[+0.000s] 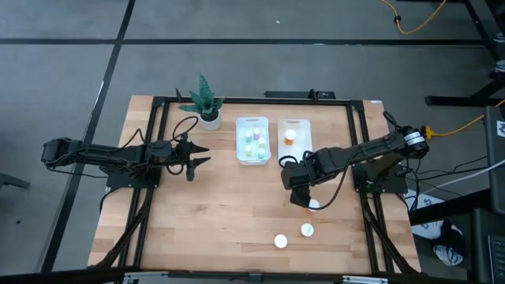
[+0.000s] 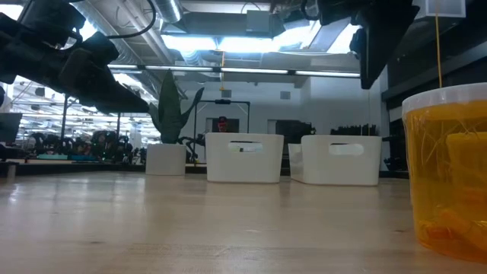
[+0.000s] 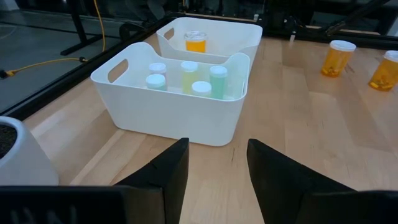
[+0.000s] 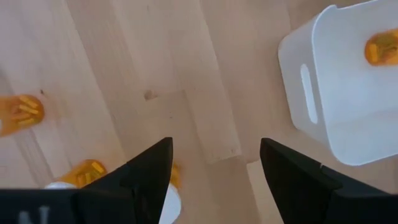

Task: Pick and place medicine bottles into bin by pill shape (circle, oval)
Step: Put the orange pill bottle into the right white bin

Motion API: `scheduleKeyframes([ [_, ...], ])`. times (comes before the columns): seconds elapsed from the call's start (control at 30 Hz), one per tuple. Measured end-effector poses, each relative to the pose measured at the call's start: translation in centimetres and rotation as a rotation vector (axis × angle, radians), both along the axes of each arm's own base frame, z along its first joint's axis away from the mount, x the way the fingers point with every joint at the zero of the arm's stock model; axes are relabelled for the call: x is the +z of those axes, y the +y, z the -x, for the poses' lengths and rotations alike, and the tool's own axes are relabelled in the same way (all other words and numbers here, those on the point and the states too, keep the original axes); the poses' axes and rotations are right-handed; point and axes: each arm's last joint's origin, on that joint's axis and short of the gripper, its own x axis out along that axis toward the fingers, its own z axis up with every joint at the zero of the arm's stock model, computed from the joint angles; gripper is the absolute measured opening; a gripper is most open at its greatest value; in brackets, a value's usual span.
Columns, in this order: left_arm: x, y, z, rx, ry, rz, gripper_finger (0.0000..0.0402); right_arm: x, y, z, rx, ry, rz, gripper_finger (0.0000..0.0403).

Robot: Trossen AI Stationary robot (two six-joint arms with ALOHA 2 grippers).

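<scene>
Three amber medicine bottles with white caps stand on the table near its right front: one (image 1: 313, 205), one (image 1: 307, 230) and one (image 1: 281, 241). My right gripper (image 1: 304, 197) hangs open above the first, pointing down; that bottle (image 4: 173, 186) shows partly behind one finger, well below it. In the right wrist view the fingers (image 4: 155, 168) are spread wide with nothing between them. My left gripper (image 1: 197, 155) waits open at the table's left, left of the bins. The left bin (image 1: 252, 158) holds several small pale bottles (image 3: 186, 78). The right bin (image 1: 304, 125) holds one amber bottle (image 1: 290, 136).
A green plant in a white pot (image 1: 207, 106) stands at the back, left of the bins. In the low view one amber bottle (image 2: 449, 175) stands close at the right. The three bottles stand between the bins and the front edge. A black frame runs round the table.
</scene>
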Motion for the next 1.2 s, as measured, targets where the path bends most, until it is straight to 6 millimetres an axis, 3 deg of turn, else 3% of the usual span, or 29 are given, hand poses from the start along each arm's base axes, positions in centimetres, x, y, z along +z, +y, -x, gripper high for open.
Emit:
scheduleKeyframes([
  [0.13, 0.0, 0.0, 0.0, -0.001, 0.0, 0.0, 0.0155, 0.0, 1.0, 0.1, 0.01, -0.016, -0.027, 0.0243],
  [0.67, 0.0, 0.0, 0.0, 0.0, 0.0, 0.0, 0.0155, 0.5, 6.3, 0.2, 0.386, -0.153, -0.166, 0.0243],
  [1.2, 0.0, 0.0, 0.0, 0.0, 0.0, 0.0, 0.0155, 0.6, 6.8, 0.2, 0.404, -0.18, -0.165, 0.0243],
])
